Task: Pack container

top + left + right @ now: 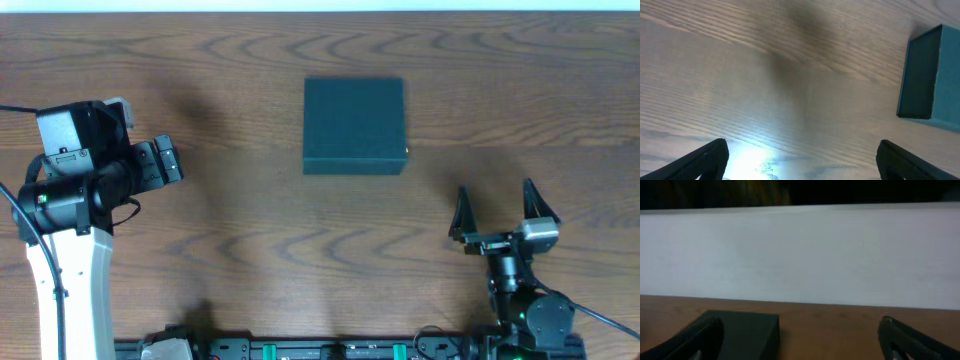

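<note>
Wood-grain worktop (250, 250) fills the scene, with a pale wall (800, 255) behind it. The dark teal box (354, 126) sits on it with its lid shut, toward the far edge and about midway across. Well to the box's left, the left end effector (176, 160) is spread wide and empty; nearer than the box, off its right corner, the right end effector (495, 190) likewise gapes, holding nothing.

The table (250, 250) is brown wood with wavy grain running mostly left to right; a pale strip borders its far edge; the dark teal container (354, 125) rests flat on it, lid shut, toward the far middle, casting a faint shadow.
</note>
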Controlling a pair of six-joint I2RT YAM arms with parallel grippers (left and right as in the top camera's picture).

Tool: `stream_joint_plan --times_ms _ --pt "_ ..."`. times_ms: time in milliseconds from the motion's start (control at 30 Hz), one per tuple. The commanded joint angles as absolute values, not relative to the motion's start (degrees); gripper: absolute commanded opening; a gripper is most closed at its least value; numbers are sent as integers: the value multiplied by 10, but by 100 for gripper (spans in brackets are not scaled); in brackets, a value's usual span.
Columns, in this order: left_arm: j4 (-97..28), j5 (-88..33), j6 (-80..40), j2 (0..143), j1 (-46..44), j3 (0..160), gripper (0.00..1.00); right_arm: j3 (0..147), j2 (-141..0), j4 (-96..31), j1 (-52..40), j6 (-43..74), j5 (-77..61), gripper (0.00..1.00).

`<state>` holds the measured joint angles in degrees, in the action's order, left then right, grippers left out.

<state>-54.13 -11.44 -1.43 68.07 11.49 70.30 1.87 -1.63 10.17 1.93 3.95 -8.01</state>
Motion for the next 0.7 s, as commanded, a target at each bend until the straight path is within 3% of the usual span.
stream_joint_plan --times_ms 0,200,400,667 --pt "-544 -114 -8 678 116 707 95 3 -9 92 16 47 -58 99" --pt "-544 -114 -8 678 116 707 95 3 -3 68 18 47 -65 99" --pt "-544 -114 -8 678 116 707 95 3 -3 -36 18 47 -64 99" --pt "-544 -114 -8 678 116 707 95 3 -14 -37 18 47 -59 99"
